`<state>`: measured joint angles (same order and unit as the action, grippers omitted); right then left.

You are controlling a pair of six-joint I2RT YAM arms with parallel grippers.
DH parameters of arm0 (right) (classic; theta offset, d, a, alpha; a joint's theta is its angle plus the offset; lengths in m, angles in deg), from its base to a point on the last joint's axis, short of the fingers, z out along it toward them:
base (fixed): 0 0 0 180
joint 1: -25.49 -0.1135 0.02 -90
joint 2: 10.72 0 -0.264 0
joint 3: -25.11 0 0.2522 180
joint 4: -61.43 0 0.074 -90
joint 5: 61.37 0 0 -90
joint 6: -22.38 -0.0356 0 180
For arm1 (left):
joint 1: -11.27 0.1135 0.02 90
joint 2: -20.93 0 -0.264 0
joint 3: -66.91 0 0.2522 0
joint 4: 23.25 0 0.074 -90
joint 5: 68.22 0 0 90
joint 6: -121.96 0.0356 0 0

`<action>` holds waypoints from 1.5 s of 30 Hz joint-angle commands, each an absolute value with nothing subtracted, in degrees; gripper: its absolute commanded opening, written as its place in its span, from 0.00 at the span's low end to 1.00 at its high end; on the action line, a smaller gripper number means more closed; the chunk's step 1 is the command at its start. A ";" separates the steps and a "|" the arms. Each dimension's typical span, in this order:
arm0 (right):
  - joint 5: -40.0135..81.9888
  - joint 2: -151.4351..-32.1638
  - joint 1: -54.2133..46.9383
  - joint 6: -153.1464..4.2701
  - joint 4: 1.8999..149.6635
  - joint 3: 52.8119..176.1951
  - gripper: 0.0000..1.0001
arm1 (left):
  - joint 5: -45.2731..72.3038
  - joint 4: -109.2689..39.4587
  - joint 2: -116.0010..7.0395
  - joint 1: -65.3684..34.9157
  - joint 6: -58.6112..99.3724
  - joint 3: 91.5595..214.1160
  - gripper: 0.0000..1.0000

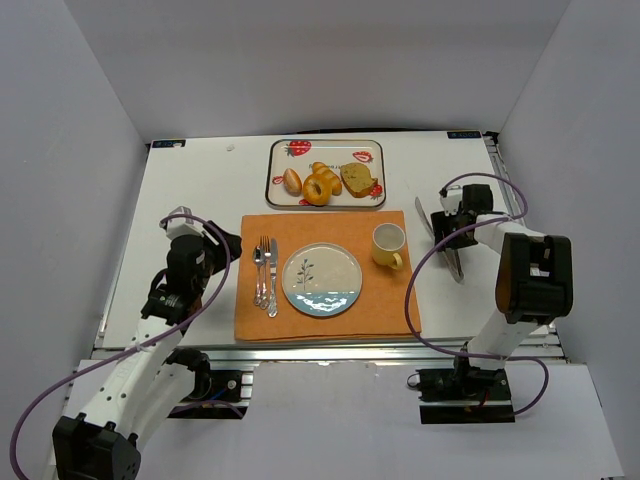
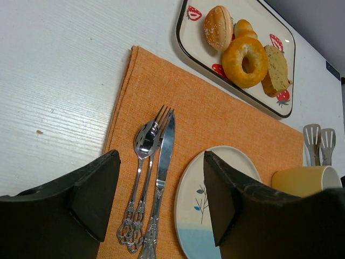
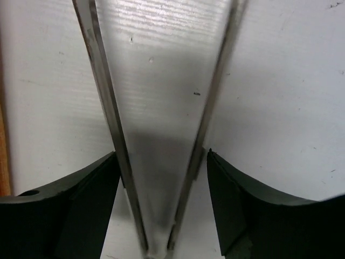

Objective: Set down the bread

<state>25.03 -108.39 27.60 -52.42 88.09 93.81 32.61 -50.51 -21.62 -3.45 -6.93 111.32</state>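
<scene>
At the right gripper (image 3: 161, 156), tongs (image 3: 105, 91) between the fingers, tips out of frame, hold unclear; left gripper (image 2: 161, 162) wide, empty.

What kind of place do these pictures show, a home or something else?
Probably a lab robot test cell, not a home: plain white walls box in the table, a left arm and a right arm stand at its near edge, and a plate sits on a placemat.
</scene>
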 commanded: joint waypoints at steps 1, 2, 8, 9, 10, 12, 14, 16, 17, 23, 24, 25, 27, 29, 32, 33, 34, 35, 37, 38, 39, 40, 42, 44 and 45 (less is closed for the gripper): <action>23.27 -109.59 27.51 -51.72 88.71 95.82 0.62 | 33.55 -51.51 -20.30 -3.14 -7.68 110.55 0.73; 22.75 -109.86 27.51 -50.24 89.07 95.74 0.50 | 33.64 -51.68 -20.21 -3.23 -7.68 110.55 0.73; 21.16 -107.93 28.21 -47.15 88.90 93.19 0.07 | 33.73 -51.77 -20.38 -3.14 -7.24 110.90 0.73; 20.90 -107.06 28.39 -46.97 89.07 93.45 0.05 | 33.73 -51.60 -20.47 -3.14 -7.24 110.90 0.73; 20.46 -105.13 28.39 -46.62 89.33 94.06 0.04 | 33.64 -51.69 -20.47 -3.14 -7.15 111.08 0.73; 17.23 -102.93 28.39 -44.52 91.61 97.30 0.02 | 33.73 -51.69 -20.73 -3.14 -7.06 111.34 0.73; 14.32 -100.29 28.22 -42.76 94.25 100.72 0.03 | 33.73 -51.43 -20.73 -3.14 -6.98 111.52 0.73; 8.17 -98.96 27.78 -40.38 99.52 107.31 0.15 | 33.73 -51.07 -20.91 -3.14 -6.98 111.61 0.73; 6.85 -98.87 27.43 -40.38 100.31 109.34 0.21 | 33.73 -50.81 -21.00 -3.14 -6.98 111.69 0.73; 3.41 -102.21 20.06 -41.43 107.61 122.79 0.32 | 33.29 -49.93 -21.53 -3.14 -7.15 111.61 0.73; 3.06 -103.08 19.17 -42.04 107.70 123.76 0.32 | 33.29 -49.84 -21.35 -3.14 -7.15 111.52 0.73; 2.97 -103.44 18.12 -42.40 108.14 125.60 0.32 | 33.20 -49.75 -21.35 -3.14 -7.33 111.52 0.73; 3.05 -104.75 15.14 -43.01 108.23 126.93 0.33 | 33.20 -49.75 -21.00 -3.14 -7.59 111.17 0.73; 3.05 -105.99 13.37 -43.89 108.23 128.33 0.33 | 32.85 -49.58 -20.73 -3.14 -8.03 110.90 0.73; 2.79 -109.50 11.34 -45.21 108.76 132.89 0.35 | 32.85 -49.49 -20.30 -3.23 -8.64 110.55 0.73; 2.70 -111.33 10.82 -45.73 108.85 133.87 0.35 | 32.85 -49.40 -20.30 -3.14 -8.73 110.46 0.73; 2.79 -112.22 10.46 -45.91 108.94 134.84 0.35 | 32.85 -49.49 -20.12 -3.14 -8.91 110.55 0.73; 2.96 -112.93 9.85 -46.00 108.94 136.24 0.36 | 33.02 -49.49 -19.86 -3.14 -9.17 110.55 0.73; 3.23 -114.95 9.15 -45.83 109.37 137.65 0.36 | 33.20 -49.58 -19.59 -3.14 -9.52 110.55 0.73; 3.23 -115.57 8.88 -45.83 109.55 138.35 0.38 | 33.29 -49.58 -19.51 -3.23 -9.70 110.38 0.73; 3.40 -116.53 8.18 -45.83 109.46 139.41 0.38 | 33.46 -49.58 -19.50 -3.14 -9.79 110.46 0.73; 3.58 -116.97 7.91 -45.83 109.55 139.85 0.38 | 33.47 -49.58 -19.42 -3.14 -9.96 110.38 0.73; 4.10 -118.20 7.04 -45.83 109.11 140.90 0.38 | 33.55 -49.67 -19.33 -3.14 -10.05 110.38 0.73; 4.81 -119.00 6.42 -45.65 108.94 141.44 0.38 | 33.64 -49.84 -19.33 -3.14 -10.14 110.38 0.73; 5.25 -119.52 5.90 -45.65 108.76 141.70 0.38 | 33.55 -49.75 -19.42 -3.14 -10.14 110.38 0.73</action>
